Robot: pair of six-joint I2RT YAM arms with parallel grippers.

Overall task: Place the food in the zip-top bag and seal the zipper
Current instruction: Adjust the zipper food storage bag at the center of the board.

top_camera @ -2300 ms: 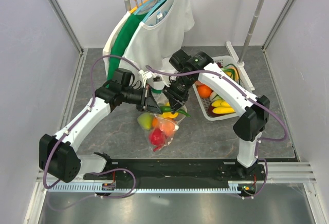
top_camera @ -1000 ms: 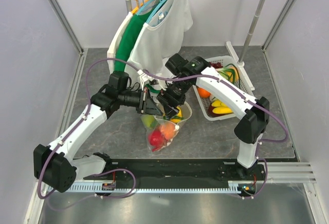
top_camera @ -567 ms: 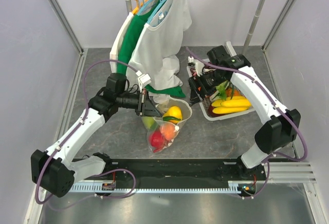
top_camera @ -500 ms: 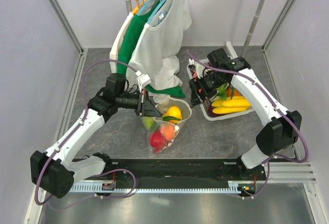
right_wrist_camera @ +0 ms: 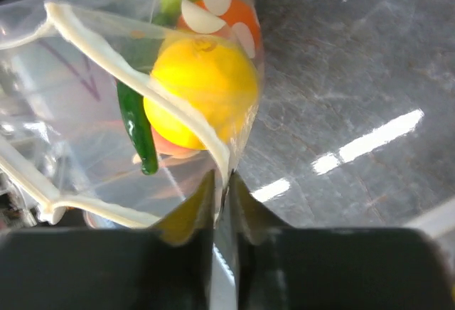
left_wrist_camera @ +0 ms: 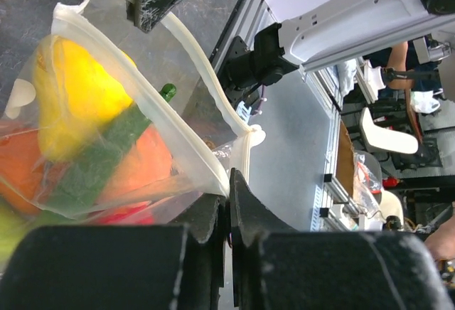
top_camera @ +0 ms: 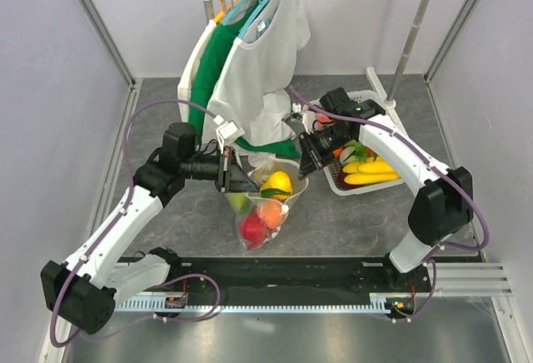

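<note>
The dotted bag (top_camera: 268,205) sits mid-table, near of the hanging clothes (top_camera: 250,63) and just left of the white basket (top_camera: 372,96). Its mouth faces the far side and gapes open. The left gripper (top_camera: 236,180) has its fingers pressed together on the left end of the zipper strip (left_wrist_camera: 202,61). The right gripper (top_camera: 308,153) pinches the same strip at the right end. Inside the bag lie a yellow lemon (right_wrist_camera: 202,89) nearest the mouth, a green chili (right_wrist_camera: 135,129) beside it, an orange fruit (right_wrist_camera: 234,13) behind, and a red piece (top_camera: 252,226) at the near bottom. Yellow pieces (top_camera: 366,178) lie in the basket.
</note>
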